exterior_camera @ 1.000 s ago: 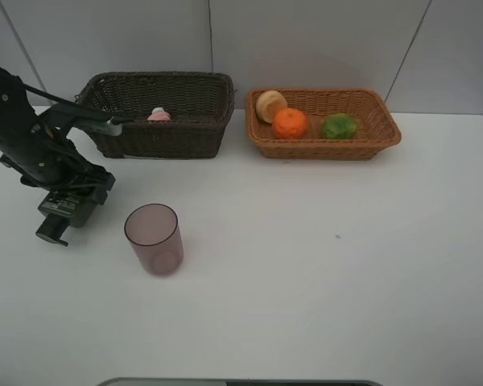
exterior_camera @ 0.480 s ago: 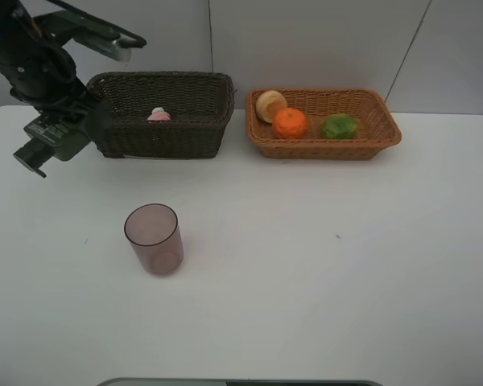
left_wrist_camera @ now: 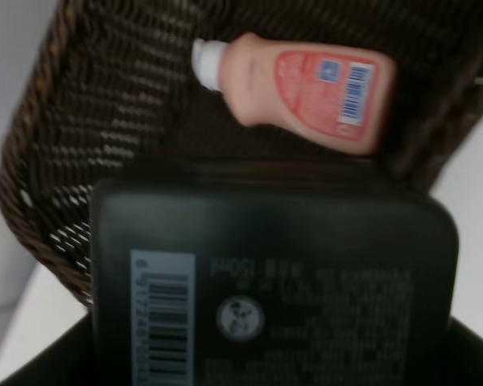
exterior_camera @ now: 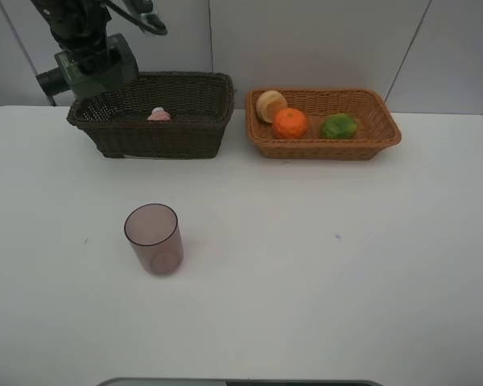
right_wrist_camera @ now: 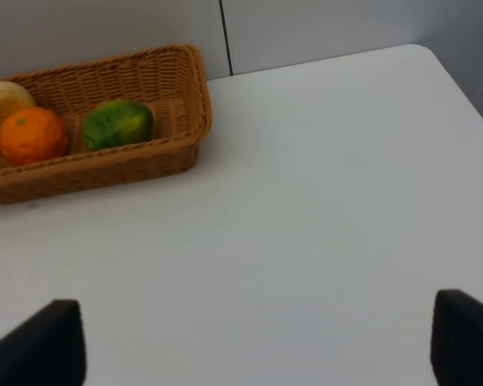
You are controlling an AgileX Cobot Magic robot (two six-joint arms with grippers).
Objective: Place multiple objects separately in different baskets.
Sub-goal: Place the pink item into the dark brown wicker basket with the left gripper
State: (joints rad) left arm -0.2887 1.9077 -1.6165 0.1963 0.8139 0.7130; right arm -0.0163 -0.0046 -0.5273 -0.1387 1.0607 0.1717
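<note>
Your left gripper (exterior_camera: 92,68) hangs over the left end of the dark basket (exterior_camera: 157,133), clamped on the dark pump bottle (left_wrist_camera: 270,289), whose flat labelled face fills the left wrist view between the jaws. Directly beneath and just past that bottle, the pink bottle (left_wrist_camera: 302,88) lies on its side on the basket floor, white cap toward the woven back wall; from the high camera you see only its top (exterior_camera: 159,115) showing above the front wall, right of your gripper.

Below and nearer the front edge of the table (exterior_camera: 306,265), well apart from the gripper, the mauve cup (exterior_camera: 154,239) stands upright.

Further right, the tan basket (exterior_camera: 326,145) sits just beside the dark one. It holds 3 fruits in a row: the pale tan fruit (exterior_camera: 270,105) against its left wall, the orange (exterior_camera: 290,123) touching it, then the green fruit (exterior_camera: 339,126) a little apart.

Your right gripper (right_wrist_camera: 258,338) is outside the high view; its wrist camera shows the 2 fingertips (right_wrist_camera: 44,342) spread wide with nothing between them, over bare table, the tan basket ahead and off to 1 side.
</note>
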